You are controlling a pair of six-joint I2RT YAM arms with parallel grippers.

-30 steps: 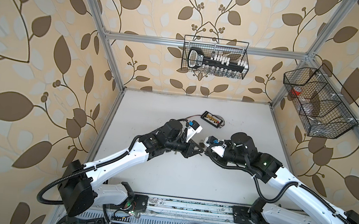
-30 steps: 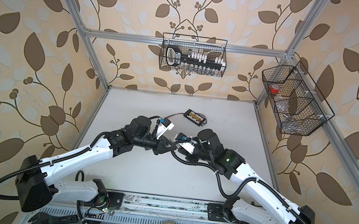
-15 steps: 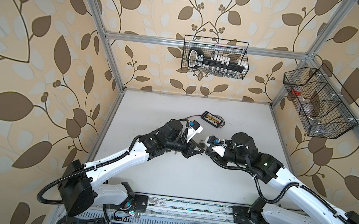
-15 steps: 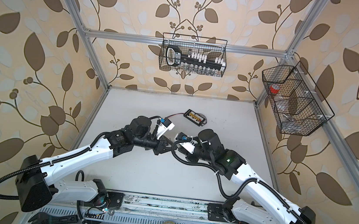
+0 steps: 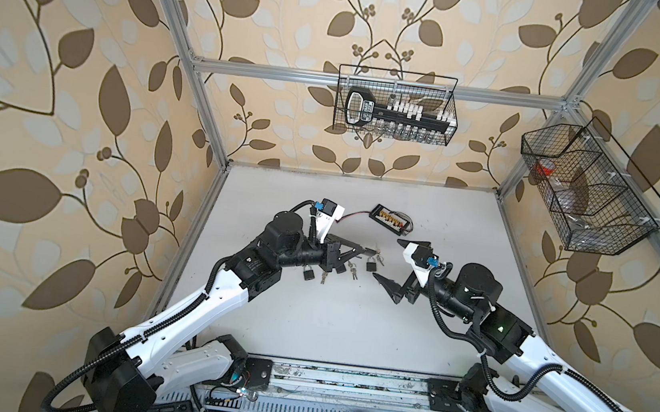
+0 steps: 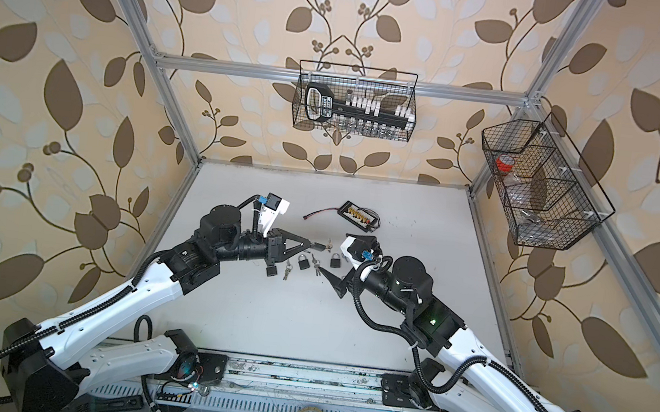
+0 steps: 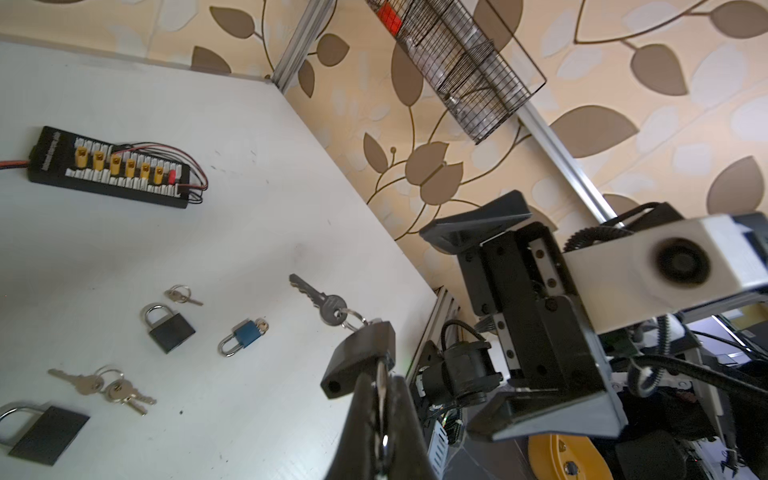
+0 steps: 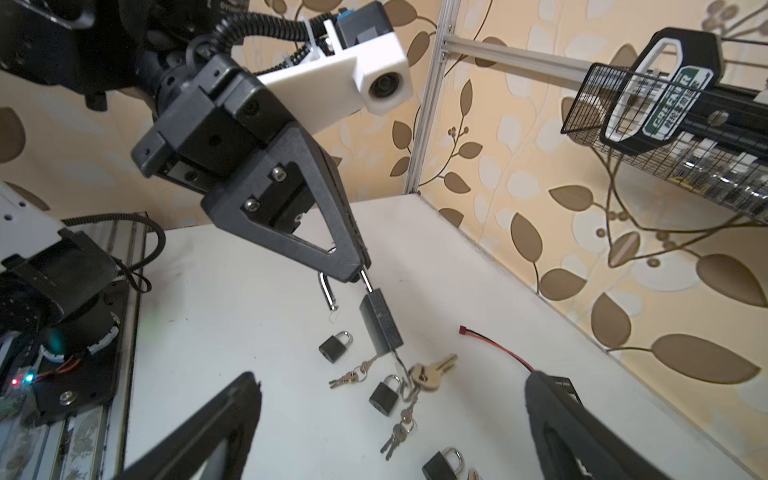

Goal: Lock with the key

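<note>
Just pinching the black metal padlock by its open shackle in the clamped left gripper, presumably so the ringed metal key dangles reachable for the wide-open, empty right gripper.

5 padlocks: 4 black, 1 blue. 4 lie on the worktop near the 1 connector board; the held padlock hangs from the left claw. 4 key bunches. 2 wire baskets. 2 claws, counting the right claw.
</note>
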